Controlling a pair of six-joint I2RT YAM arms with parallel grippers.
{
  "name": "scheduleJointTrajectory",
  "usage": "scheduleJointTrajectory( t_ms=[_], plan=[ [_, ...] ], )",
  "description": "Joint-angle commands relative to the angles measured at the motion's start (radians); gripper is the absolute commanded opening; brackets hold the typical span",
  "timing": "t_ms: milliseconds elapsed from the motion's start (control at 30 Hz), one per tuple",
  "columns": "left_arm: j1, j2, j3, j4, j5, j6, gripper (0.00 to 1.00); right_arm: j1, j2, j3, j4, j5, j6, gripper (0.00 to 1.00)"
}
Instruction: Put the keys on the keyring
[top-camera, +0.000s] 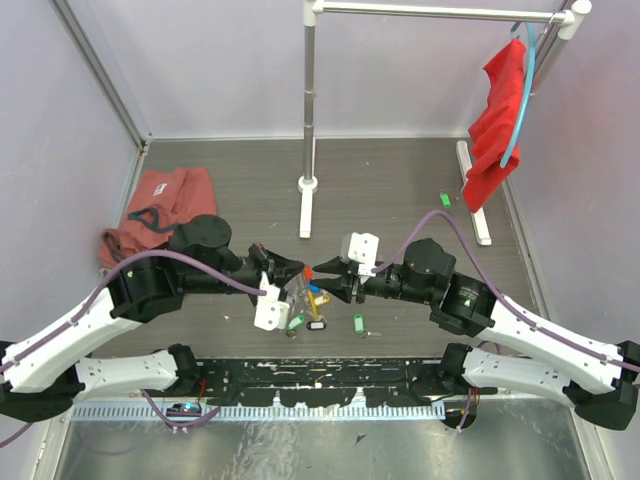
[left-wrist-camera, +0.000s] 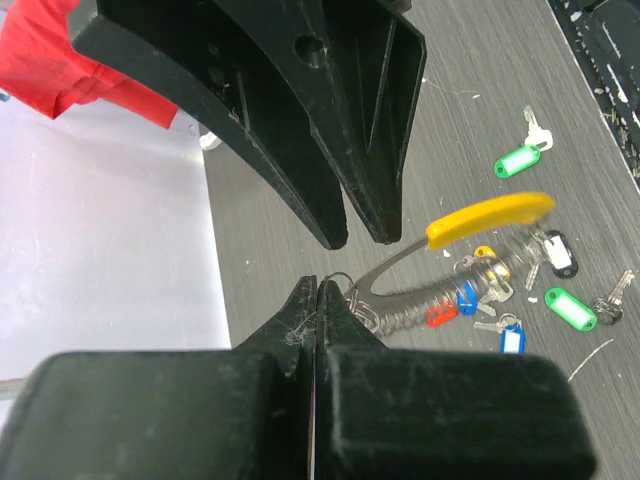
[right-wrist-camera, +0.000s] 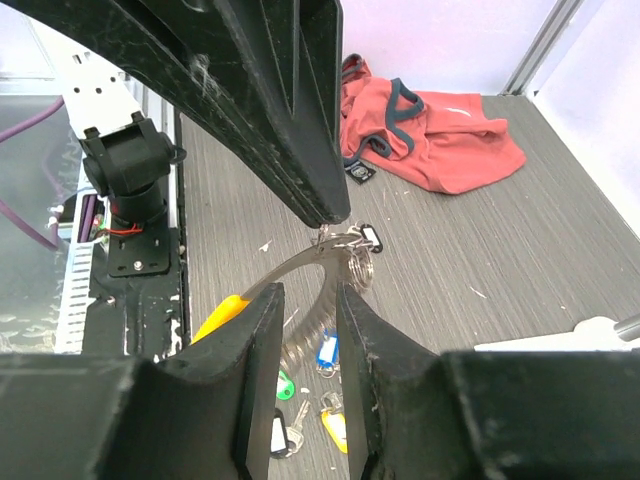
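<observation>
The keyring (left-wrist-camera: 420, 298), a silvery coiled loop with a yellow section (left-wrist-camera: 490, 215), hangs well above the table from my left gripper (left-wrist-camera: 317, 285), which is shut on its thin top end. In the right wrist view my right gripper (right-wrist-camera: 308, 292) stands open, its fingers astride the keyring (right-wrist-camera: 300, 262) without touching it. Keys with red (left-wrist-camera: 441, 314) and blue (left-wrist-camera: 466, 297) tags lie on the table beneath the coil. Loose keys lie beneath: green tag (left-wrist-camera: 571, 308), blue tag (left-wrist-camera: 511, 338), black tag (left-wrist-camera: 560, 252), another green (left-wrist-camera: 520, 160). From above, both grippers (top-camera: 300, 270) (top-camera: 320, 270) meet tip to tip at the table's middle.
A salmon cloth (top-camera: 160, 200) lies at the back left. A metal clothes rack (top-camera: 308, 100) stands behind the grippers, with a red cloth (top-camera: 495, 140) hanging at its right end. One green-tagged key (top-camera: 445, 199) lies near the rack's right foot (top-camera: 475, 195).
</observation>
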Motion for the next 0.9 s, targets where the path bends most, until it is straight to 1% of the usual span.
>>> scheduleJointTrajectory(
  t_ms=[0,367,867],
  plan=[
    [-0.003,-0.02,-0.008,0.039,0.046,0.007,0.0,0.004,0.002,0.057,0.045,0.007,-0.014,0.34],
    [-0.003,-0.005,-0.009,0.046,0.044,0.007,0.0,0.004,0.035,0.075,0.075,-0.036,0.004,0.34],
    [-0.003,-0.003,-0.014,0.049,0.045,0.006,0.0,0.004,0.065,0.083,0.102,-0.039,0.009,0.32]
  ],
)
